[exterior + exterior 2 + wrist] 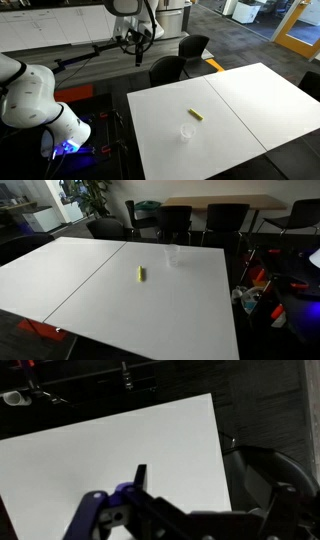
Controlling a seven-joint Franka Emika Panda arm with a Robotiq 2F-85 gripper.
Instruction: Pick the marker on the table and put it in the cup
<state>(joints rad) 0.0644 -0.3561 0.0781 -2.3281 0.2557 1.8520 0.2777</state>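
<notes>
Wrist view shows both fingers [140,473] — they are wide apart; transparent cup [186,132] barely discernible near short yellow-green marker [197,114] on desk [250,100].

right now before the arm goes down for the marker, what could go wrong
1. The clear cup stands close beside the marker; the gripper could knock it over on the way down.
2. The marker is a small cylinder lying flat on the table, so it may roll when the fingers close.
3. The wrist view shows neither marker nor cup, so aiming by it is blind.
</notes>
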